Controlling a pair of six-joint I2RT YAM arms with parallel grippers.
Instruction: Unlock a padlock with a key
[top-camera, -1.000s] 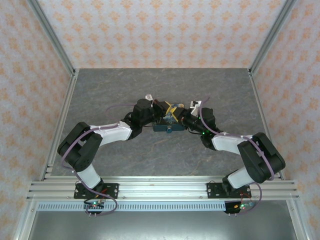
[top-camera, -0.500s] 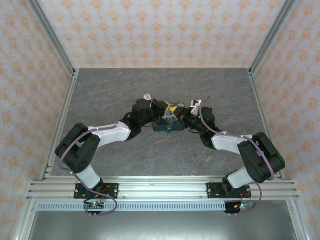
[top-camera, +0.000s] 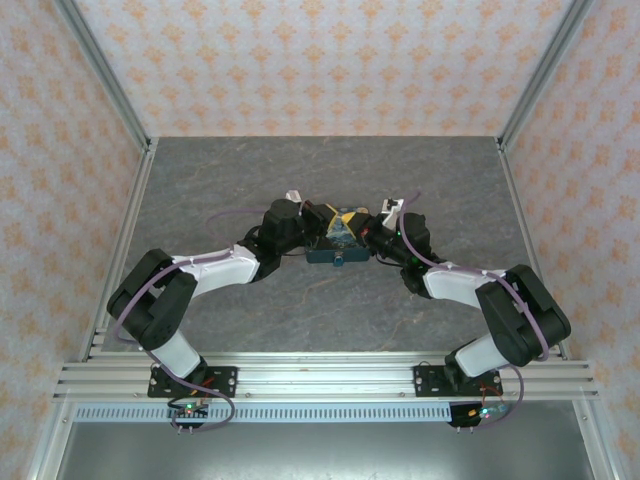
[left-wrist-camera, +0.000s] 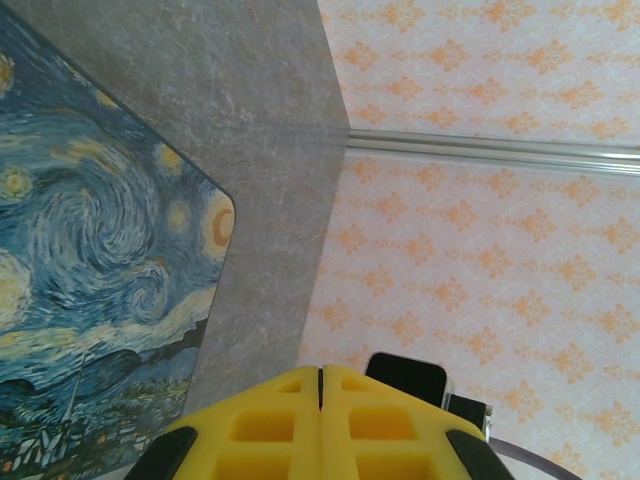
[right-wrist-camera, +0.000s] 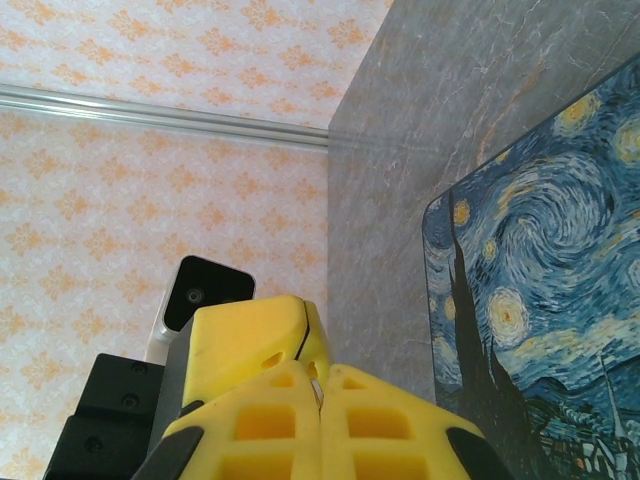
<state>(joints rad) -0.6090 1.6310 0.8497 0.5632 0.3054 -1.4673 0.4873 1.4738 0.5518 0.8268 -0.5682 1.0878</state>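
Two items: left gripper (left-wrist-camera: 321, 380) and right gripper (right-wrist-camera: 322, 388), each pressed finger against finger, tip near tip above the blue box (top-camera: 336, 255). Nothing is seen held; the key cannot be located.

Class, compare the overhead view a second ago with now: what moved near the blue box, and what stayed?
The left arm shifted slightly left, its elbow swinging outward. The right gripper finished closing, its fingers now pressed together. The left gripper stayed shut, and the blue box and right arm kept their places.
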